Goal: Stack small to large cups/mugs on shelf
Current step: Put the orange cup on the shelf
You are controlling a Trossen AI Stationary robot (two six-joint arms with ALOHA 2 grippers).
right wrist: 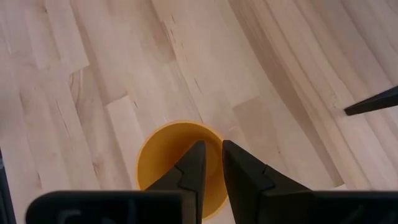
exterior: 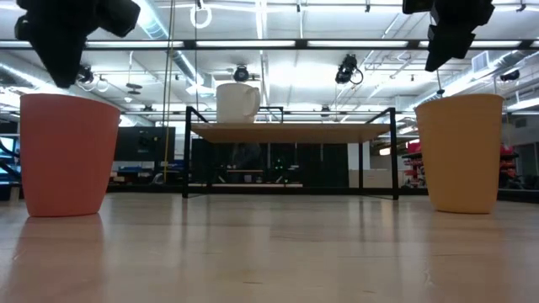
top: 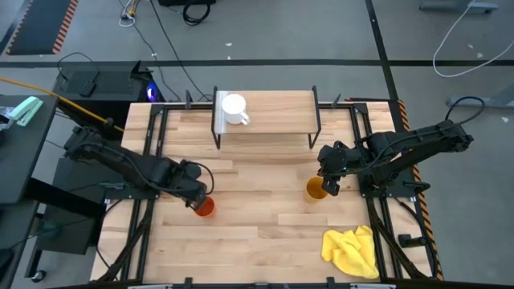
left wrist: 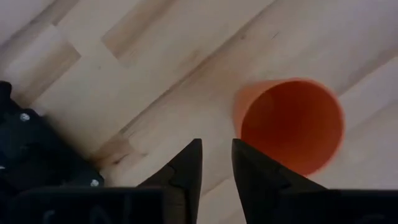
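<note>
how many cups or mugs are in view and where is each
3. The white mug stands on the shelf near its left end. The orange-red cup and mustard-yellow cup stand upright on the table. None seems hidden.

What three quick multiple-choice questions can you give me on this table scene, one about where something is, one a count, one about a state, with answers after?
1. Where is the white mug?
A. on the shelf
B. on the yellow cloth
C. inside the orange-red cup

2. How many cups stand on the tabletop, off the shelf?
A. none
B. two
C. four

3. How does the mustard-yellow cup stand?
A. tipped on its side
B. upside down
C. upright, mouth up

Answers: 1 A, the high view shows it at the shelf's pale end. 2 B, orange-red and mustard-yellow. 3 C, the right wrist view looks into its open mouth.
</note>
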